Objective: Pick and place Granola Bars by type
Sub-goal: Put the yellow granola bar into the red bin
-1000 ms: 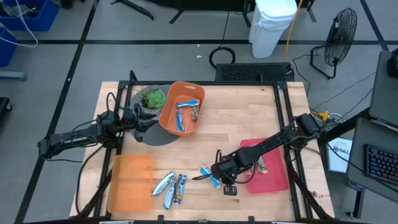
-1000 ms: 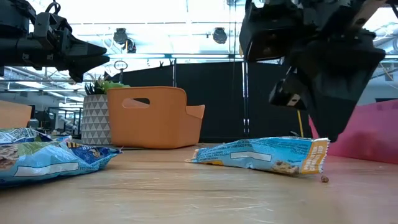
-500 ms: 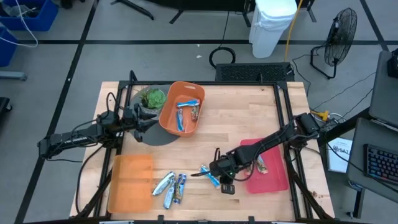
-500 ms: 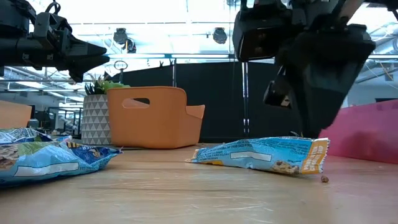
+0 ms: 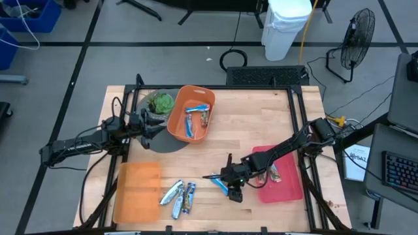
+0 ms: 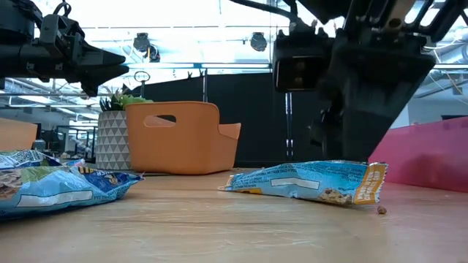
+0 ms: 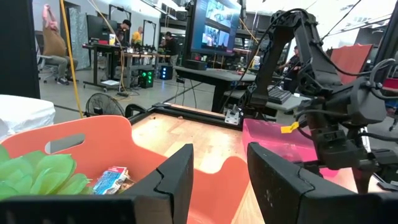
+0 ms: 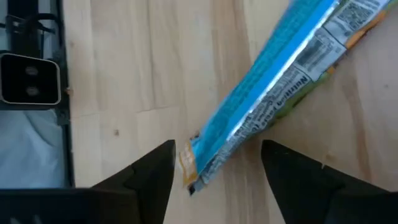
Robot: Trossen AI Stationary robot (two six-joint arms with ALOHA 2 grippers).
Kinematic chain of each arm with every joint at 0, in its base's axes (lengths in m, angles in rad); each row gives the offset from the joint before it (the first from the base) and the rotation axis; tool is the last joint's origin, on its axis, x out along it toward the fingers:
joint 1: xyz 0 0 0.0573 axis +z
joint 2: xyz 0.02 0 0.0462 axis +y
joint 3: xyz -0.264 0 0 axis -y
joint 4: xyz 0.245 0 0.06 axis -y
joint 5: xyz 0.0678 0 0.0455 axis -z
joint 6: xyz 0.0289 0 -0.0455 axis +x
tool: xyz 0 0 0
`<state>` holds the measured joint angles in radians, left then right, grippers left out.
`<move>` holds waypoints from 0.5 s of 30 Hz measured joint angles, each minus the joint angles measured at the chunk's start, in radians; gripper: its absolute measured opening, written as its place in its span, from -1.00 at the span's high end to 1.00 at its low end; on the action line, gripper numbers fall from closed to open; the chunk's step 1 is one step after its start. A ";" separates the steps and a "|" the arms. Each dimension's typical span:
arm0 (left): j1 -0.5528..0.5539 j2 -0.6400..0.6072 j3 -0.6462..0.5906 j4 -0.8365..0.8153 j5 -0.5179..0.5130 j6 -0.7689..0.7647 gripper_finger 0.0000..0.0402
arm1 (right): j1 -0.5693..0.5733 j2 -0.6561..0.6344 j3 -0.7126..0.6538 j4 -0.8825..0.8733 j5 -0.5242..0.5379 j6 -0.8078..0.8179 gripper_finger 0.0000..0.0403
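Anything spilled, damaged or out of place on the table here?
One small oddity: a brown crumb lies on the wood beside the blue bar under the open right claw. Whether it came from that wrapper cannot be told.

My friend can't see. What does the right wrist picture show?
A bright blue granola bar lies slanted on the wooden table. The right gripper hangs open just above it, one dark finger on each side of the bar's end.
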<state>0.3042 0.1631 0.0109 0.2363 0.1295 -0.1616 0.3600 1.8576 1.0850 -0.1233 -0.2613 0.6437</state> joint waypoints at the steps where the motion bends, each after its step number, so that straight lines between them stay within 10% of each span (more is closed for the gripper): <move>1: 0.000 0.000 0.000 0.000 0.000 0.000 0.23 | -0.001 0.000 -0.003 0.003 0.005 0.000 -0.14; 8: 0.000 0.000 0.000 0.000 0.000 0.000 0.23 | -0.008 0.000 -0.003 0.006 0.025 -0.014 0.15; 15: 0.000 0.000 0.000 0.000 0.000 0.000 0.23 | -0.007 0.000 -0.036 0.032 0.024 -0.093 0.86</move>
<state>0.3043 0.1634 0.0106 0.2363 0.1295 -0.1616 0.3527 1.8580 1.0490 -0.0909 -0.2372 0.5504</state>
